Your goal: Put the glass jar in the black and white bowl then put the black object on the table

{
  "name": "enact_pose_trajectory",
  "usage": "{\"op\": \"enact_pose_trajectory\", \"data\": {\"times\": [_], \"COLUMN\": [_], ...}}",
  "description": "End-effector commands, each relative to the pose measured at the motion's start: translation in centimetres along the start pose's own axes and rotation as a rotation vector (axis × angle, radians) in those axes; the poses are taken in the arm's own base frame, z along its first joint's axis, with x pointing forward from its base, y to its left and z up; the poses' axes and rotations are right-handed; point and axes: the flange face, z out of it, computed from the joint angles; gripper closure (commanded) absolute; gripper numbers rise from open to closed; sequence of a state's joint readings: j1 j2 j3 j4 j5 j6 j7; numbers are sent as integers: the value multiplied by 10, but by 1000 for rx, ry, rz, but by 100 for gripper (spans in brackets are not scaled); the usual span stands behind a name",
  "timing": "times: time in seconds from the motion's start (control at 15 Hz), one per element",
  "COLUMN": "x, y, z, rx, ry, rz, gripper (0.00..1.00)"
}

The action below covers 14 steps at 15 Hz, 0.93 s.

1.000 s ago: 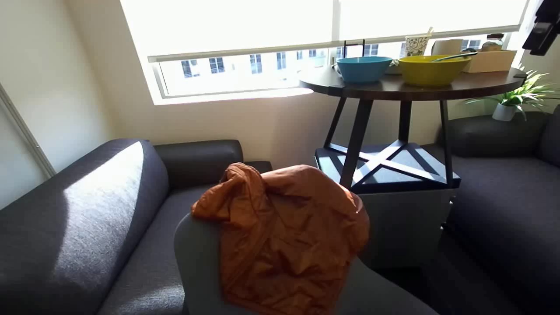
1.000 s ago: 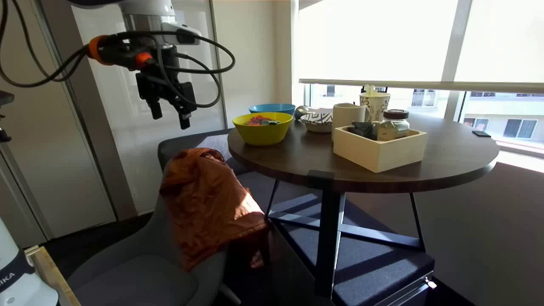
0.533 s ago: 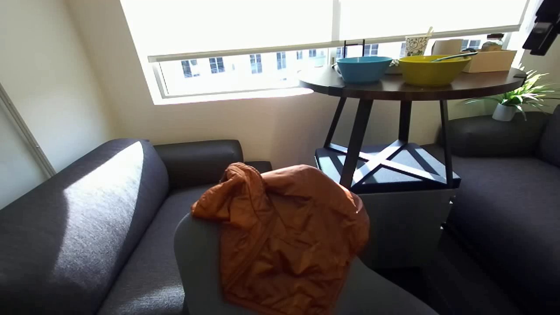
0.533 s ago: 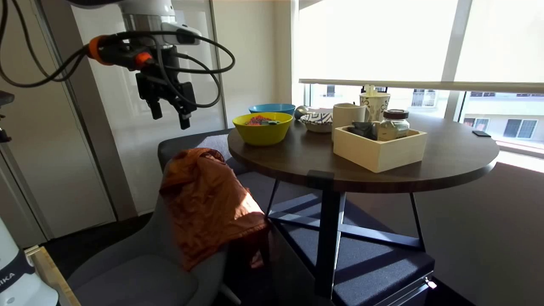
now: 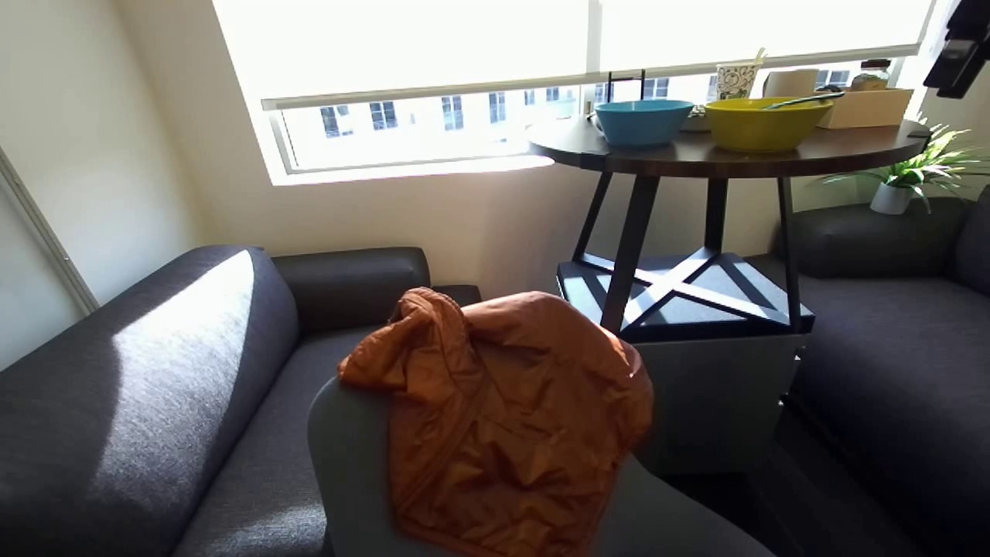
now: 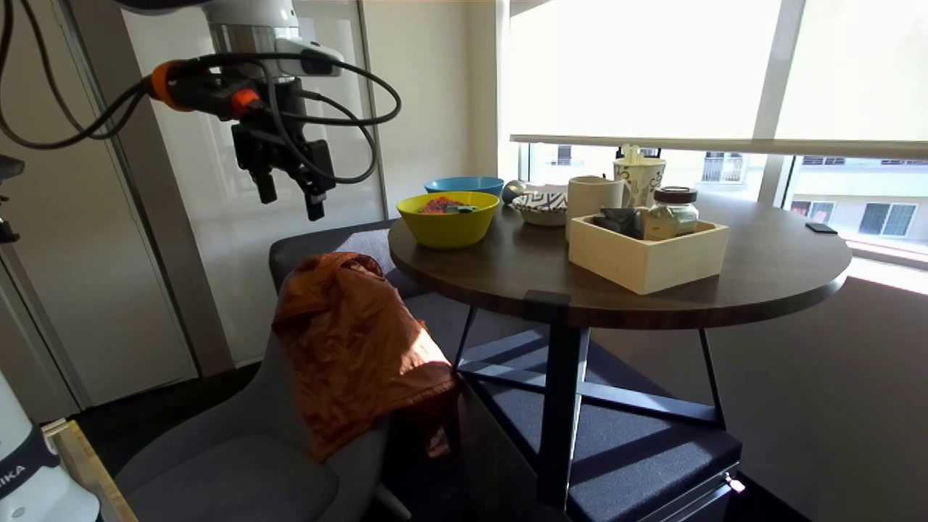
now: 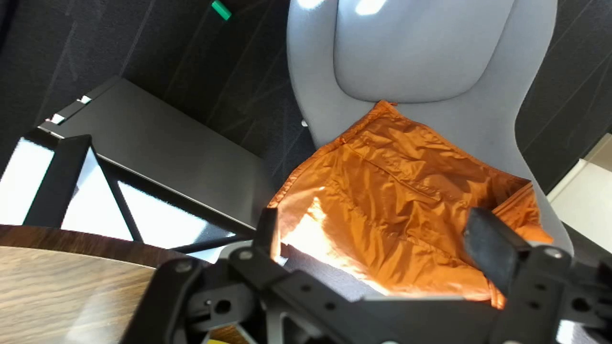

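Note:
The glass jar (image 6: 674, 212) with a dark lid stands in a pale wooden box (image 6: 645, 262) on the dark round table (image 6: 500, 264). The jar (image 5: 875, 76) also shows in an exterior view at the table's far right. The black and white bowl (image 6: 542, 211) sits behind the box, beside a beige mug. A dark thing (image 6: 618, 222) lies in the box left of the jar; I cannot tell if it is the black object. My gripper (image 6: 292, 199) hangs open and empty beyond the table's edge. In the wrist view the gripper (image 7: 375, 234) is open above the chair.
A yellow bowl (image 6: 446, 226) and blue bowl (image 6: 464, 184) stand on the table's side nearest my gripper. The mug (image 6: 589, 197), patterned cup (image 6: 639, 181) and silver ball (image 6: 513, 191) stand farther back. An orange jacket (image 7: 397, 200) covers the grey chair (image 7: 430, 52) below.

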<state>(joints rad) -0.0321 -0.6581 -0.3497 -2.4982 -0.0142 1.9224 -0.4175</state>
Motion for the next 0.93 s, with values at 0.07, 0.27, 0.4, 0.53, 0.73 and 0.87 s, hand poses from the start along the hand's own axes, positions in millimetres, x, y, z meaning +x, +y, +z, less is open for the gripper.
{"op": "enact_pose_trajectory", "data": {"times": [0.07, 0.27, 0.4, 0.53, 0.73, 0.87], "x": [0, 0, 0, 19, 45, 66], "y": [0, 0, 0, 12, 26, 32], "z": [0, 0, 0, -22, -55, -79], "rx": [0, 0, 0, -52, -115, -170], "ry": [-1, -1, -1, 102, 227, 308], "rz": [0, 0, 0, 110, 208, 276], "gripper": [0, 0, 0, 0, 0, 0]}}
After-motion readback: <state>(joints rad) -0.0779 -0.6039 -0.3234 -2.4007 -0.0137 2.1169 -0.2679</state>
